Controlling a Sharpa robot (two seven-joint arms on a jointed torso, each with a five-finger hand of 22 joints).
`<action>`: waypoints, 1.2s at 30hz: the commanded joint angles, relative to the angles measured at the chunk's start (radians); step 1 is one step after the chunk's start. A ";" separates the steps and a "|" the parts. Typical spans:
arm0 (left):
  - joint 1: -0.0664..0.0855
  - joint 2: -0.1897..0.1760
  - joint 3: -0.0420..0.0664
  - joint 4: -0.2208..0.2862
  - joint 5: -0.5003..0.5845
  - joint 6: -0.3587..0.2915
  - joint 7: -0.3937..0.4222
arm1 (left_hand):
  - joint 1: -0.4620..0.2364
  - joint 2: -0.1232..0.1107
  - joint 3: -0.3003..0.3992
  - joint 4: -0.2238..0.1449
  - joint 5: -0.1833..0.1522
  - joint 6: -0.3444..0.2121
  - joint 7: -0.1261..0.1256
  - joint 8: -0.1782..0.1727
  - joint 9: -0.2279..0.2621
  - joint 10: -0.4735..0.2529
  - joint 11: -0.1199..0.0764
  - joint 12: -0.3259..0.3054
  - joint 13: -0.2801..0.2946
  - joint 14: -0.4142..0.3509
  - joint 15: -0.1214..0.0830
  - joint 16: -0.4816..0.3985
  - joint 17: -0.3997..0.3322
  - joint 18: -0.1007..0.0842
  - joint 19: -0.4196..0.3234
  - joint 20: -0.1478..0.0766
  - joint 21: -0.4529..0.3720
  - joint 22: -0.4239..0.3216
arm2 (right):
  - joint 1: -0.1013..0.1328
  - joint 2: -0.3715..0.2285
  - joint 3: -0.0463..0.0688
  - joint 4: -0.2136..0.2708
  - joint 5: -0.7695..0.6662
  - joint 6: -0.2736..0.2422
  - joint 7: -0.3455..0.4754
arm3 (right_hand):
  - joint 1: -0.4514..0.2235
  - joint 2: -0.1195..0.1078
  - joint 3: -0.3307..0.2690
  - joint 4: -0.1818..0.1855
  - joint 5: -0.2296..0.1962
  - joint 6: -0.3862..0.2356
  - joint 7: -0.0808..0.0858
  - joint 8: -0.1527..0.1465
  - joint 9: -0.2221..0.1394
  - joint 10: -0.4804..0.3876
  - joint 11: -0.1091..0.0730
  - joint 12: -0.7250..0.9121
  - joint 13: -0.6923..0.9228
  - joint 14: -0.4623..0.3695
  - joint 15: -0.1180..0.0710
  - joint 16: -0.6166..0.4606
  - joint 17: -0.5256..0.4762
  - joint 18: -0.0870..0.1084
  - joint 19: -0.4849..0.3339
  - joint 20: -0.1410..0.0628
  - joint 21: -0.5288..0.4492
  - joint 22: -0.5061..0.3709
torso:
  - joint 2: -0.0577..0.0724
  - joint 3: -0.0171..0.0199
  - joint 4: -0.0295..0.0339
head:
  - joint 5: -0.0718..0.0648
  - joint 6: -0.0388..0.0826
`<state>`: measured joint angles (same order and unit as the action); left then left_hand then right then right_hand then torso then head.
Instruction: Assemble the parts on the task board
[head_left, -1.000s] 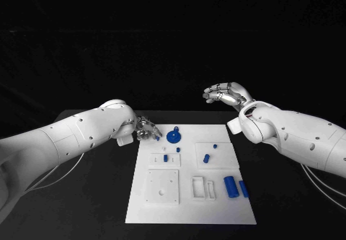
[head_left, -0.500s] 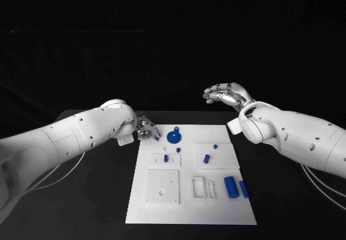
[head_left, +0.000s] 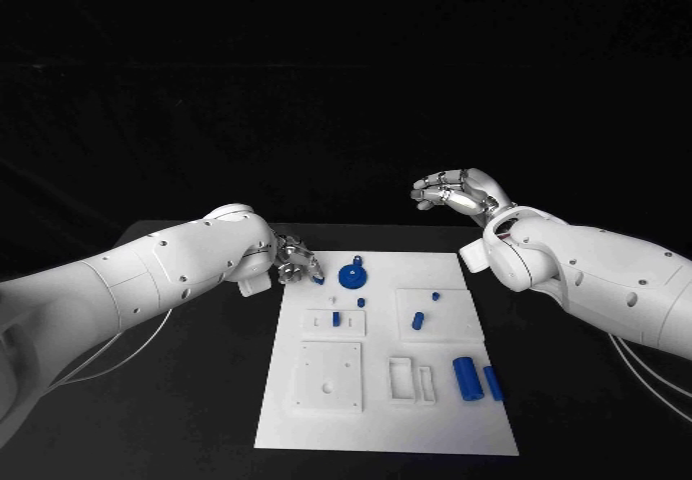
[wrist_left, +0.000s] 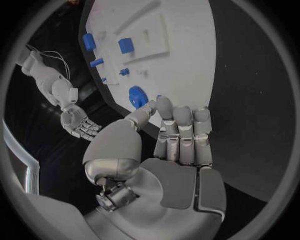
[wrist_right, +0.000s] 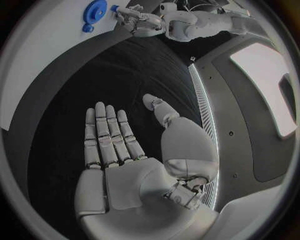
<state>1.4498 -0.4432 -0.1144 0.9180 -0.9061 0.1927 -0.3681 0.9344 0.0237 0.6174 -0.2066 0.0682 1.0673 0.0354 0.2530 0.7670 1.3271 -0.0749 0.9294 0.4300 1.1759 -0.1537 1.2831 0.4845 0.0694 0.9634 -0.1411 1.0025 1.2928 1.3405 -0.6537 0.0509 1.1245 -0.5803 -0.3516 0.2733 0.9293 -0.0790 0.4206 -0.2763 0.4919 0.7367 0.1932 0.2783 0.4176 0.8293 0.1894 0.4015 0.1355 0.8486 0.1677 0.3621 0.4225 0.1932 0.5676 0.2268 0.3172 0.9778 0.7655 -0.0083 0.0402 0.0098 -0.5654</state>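
Here the task board (head_left: 387, 400) is a white rectangular plate lying flat in the middle of the black surface (head_left: 188, 400), carrying raised white blocks and frames. Small blue parts sit on it: a blue gear (head_left: 351, 273) near the far edge, short pegs (head_left: 417, 320) around the middle, and two blue cylinders (head_left: 477, 378) lying side by side toward the right edge. No writing or label can be read anywhere.

The left robot hand (head_left: 296, 261) hovers at the board's far left corner, just beside the gear, pinching a small blue part (wrist_left: 159, 97) between thumb and fingertips. The right robot hand (head_left: 459, 190) is raised beyond the board's far right corner, fingers spread, holding nothing.
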 joint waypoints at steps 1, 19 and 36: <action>-0.002 -0.009 0.000 0.019 0.026 -0.051 -0.002 | 0.001 -0.005 0.009 -0.001 0.017 0.053 -0.004 0.058 0.021 0.008 -0.004 0.006 0.001 0.017 -0.015 0.005 0.000 -0.010 0.008 -0.105 0.001 0.002 | 0.000 0.000 0.001 0.000 0.001 0.015 0.006 | -0.009 -0.001 -0.006 -0.001 0.005 -0.007 0.038 0.004 -0.001 0.005 0.004 -0.003 -0.001 -0.001 0.007 -0.005 -0.001 0.012 -0.002 0.002 -0.004 0.001 | -0.001 -0.0009 0.0025 | -0.002 0.001; 0.000 -0.185 -0.002 0.312 0.109 -0.253 0.001 | -0.028 -0.048 0.026 -0.051 0.312 0.117 -0.033 0.120 -0.005 0.076 -0.032 0.017 0.004 0.083 -0.025 0.032 0.008 -0.003 0.066 -0.124 0.025 0.014 | 0.000 -0.010 0.000 -0.007 0.007 0.013 0.003 | -0.011 -0.001 -0.007 0.000 0.006 -0.007 0.038 0.004 -0.002 0.005 0.004 -0.002 -0.003 -0.001 0.007 -0.005 -0.002 0.013 -0.003 0.002 -0.004 0.002 | -0.001 -0.0002 0.0033 | 0.007 0.008; 0.000 -0.286 -0.046 0.505 0.029 -0.347 -0.012 | -0.046 -0.058 0.026 -0.057 0.409 0.174 -0.058 0.169 -0.013 0.092 -0.057 0.099 0.054 0.117 -0.047 0.096 0.046 0.008 0.102 -0.135 0.056 0.029 | -0.004 -0.010 0.000 -0.013 0.009 0.015 0.002 | -0.012 0.000 -0.007 0.000 0.010 -0.007 0.038 0.004 -0.002 0.005 0.004 -0.002 -0.005 -0.001 0.007 -0.005 -0.003 0.014 -0.003 0.003 -0.004 0.002 | -0.003 -0.0009 0.0093 | 0.012 0.002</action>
<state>1.4486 -0.7247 -0.1582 1.4068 -0.8245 -0.1046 -0.3781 0.8867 -0.0373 0.6242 -0.2428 0.4623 1.0794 0.0446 0.3901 0.7496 1.4223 -0.1231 1.0197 0.4792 1.2737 -0.1779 1.3728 0.5274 0.0617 1.0597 -0.1802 1.0533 1.3080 1.3374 -0.6630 0.0505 1.1117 -0.5731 -0.3494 0.2707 0.9293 -0.0791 0.4206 -0.2763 0.4958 0.7367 0.1932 0.2783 0.4169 0.8293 0.1893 0.4016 0.1317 0.8486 0.1676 0.3621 0.4206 0.1932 0.5677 0.2267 0.3172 0.9787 0.7614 -0.0096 0.0496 0.0195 -0.5626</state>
